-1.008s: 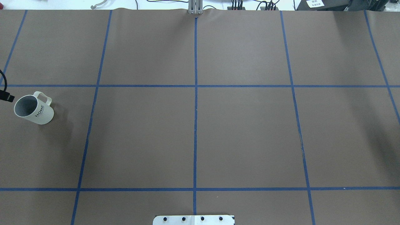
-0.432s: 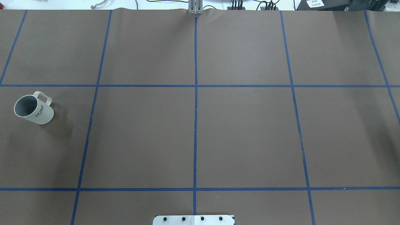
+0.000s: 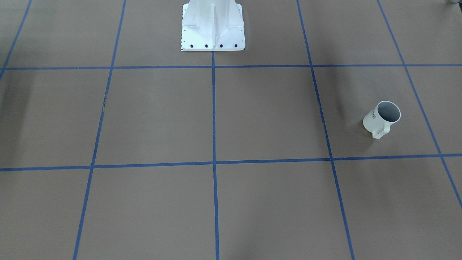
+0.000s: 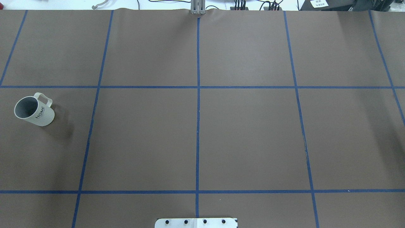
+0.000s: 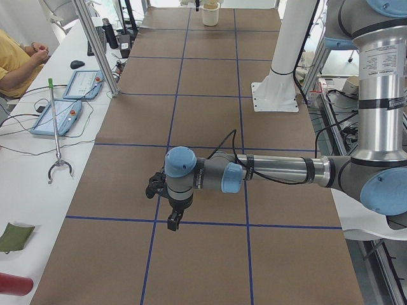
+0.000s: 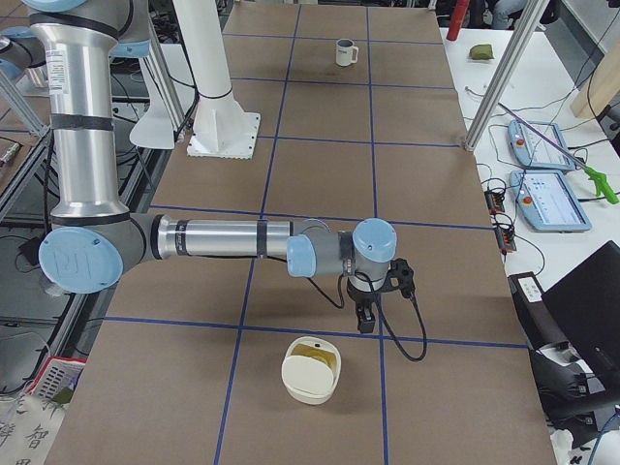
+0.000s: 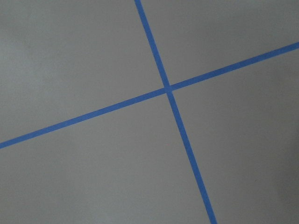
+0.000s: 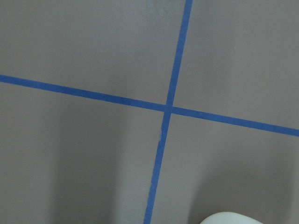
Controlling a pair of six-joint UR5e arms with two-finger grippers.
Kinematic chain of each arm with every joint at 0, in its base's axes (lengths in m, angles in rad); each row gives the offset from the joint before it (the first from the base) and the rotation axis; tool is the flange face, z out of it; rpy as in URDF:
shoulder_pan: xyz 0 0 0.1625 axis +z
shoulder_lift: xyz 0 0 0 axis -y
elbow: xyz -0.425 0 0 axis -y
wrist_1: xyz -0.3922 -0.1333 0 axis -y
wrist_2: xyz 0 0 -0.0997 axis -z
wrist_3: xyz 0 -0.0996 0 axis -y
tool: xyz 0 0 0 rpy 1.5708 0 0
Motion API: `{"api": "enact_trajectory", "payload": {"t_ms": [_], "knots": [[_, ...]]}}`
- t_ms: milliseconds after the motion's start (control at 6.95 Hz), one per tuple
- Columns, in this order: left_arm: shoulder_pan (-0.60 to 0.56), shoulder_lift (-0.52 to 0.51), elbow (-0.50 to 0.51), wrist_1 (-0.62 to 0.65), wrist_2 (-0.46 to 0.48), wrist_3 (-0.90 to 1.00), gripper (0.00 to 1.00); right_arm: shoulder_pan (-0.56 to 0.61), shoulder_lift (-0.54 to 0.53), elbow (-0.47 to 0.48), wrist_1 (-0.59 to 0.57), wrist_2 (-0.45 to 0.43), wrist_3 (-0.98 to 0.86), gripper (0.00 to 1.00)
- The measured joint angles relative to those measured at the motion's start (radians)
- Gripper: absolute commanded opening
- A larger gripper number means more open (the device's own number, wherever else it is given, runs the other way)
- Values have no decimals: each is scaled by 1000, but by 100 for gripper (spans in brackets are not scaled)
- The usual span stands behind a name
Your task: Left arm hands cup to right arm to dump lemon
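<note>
The white cup [image 4: 34,110] with "HOME" lettering stands upright and alone at the table's left end, its grey inside bare; it also shows as the cup [image 3: 382,118] and the cup [image 6: 345,51]. My left gripper [image 5: 173,222] hangs over a tape crossing and points down; the left arm hides the cup in that view. My right gripper [image 6: 366,320] hangs at the right end, beside a white bowl [image 6: 310,369] with something yellow-green inside, perhaps the lemon. I cannot tell whether either gripper is open or shut. The left wrist view shows only tape and paper.
Brown paper with a blue tape grid [image 4: 198,87] covers the table. The robot's white base [image 3: 213,27] stands at mid-table. The bowl's rim [image 8: 231,218] shows at the bottom of the right wrist view. A person [image 5: 16,60] and tablets [image 5: 57,114] are at the side bench.
A black piece of the left arm's end at the overhead view's left edge, just beside the cup, has gone out of view. The cup has not moved.
</note>
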Motion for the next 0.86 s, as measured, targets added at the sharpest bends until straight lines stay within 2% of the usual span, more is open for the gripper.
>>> {"api": "enact_trajectory", "payload": {"t_ms": [432,864], "knots": [[-10,8,-3,28,-46,-5,100,10,-49,17,15,4,-3,100],[-10,8,-9,41,-54,-6,100,43,-97,90,-2,8,-4,100]]}}
